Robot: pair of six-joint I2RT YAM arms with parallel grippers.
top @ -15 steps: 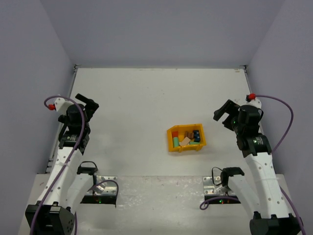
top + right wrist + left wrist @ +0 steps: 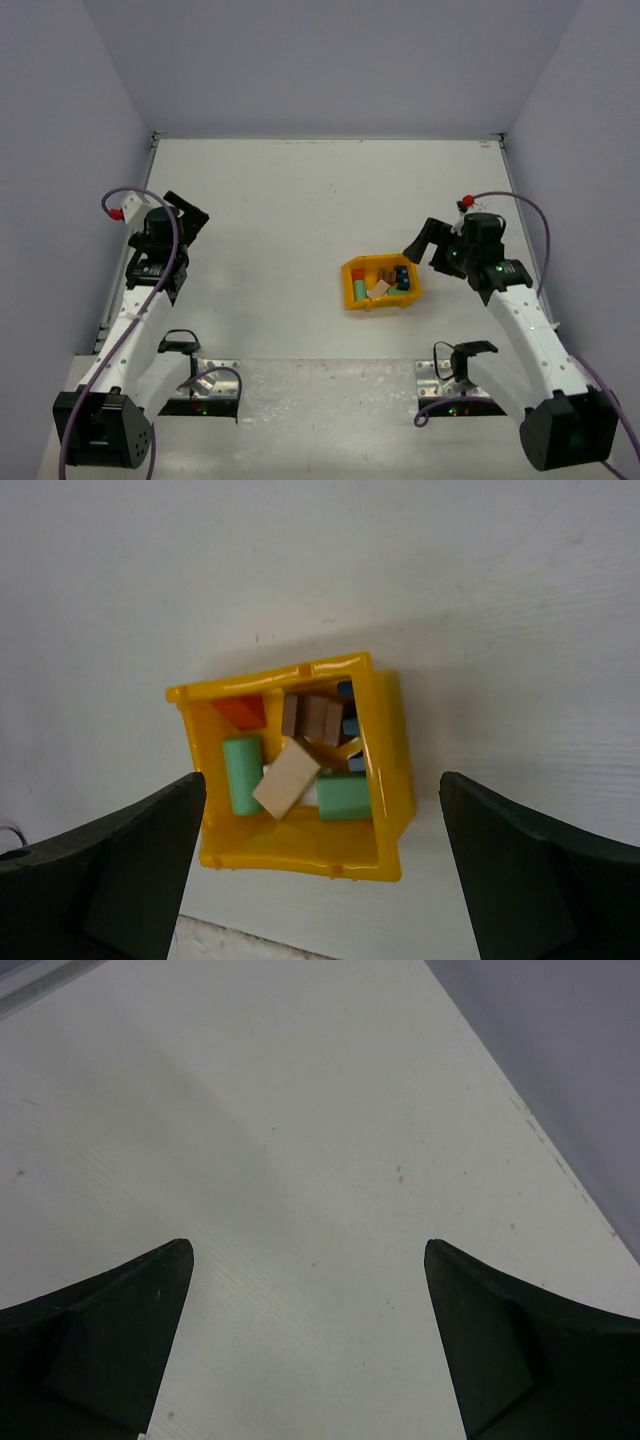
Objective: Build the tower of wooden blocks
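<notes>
No wood block tower is in view. The wooden blocks lie loose in a yellow bin (image 2: 352, 282) right of the table's middle. In the right wrist view I see a tan block (image 2: 287, 779), a green cylinder (image 2: 241, 773), a green block (image 2: 344, 796), a red wedge (image 2: 241, 712), brown blocks (image 2: 312, 720) and blue ones (image 2: 350, 727) in the bin (image 2: 390, 770). My right gripper (image 2: 428, 248) (image 2: 322, 776) hovers open just right of the bin, holding nothing. My left gripper (image 2: 190, 218) (image 2: 308, 1245) is open over bare table at the left, far from the bin.
The white table (image 2: 290, 200) is closed in by grey walls at the left, back and right. A raised strip (image 2: 320, 385) with two arm mounts runs along the near edge. The wall's foot (image 2: 570, 1175) shows in the left wrist view.
My right arm has swung left and lowered toward the bin's right side. My left arm has shifted a little. Both grippers stayed open.
</notes>
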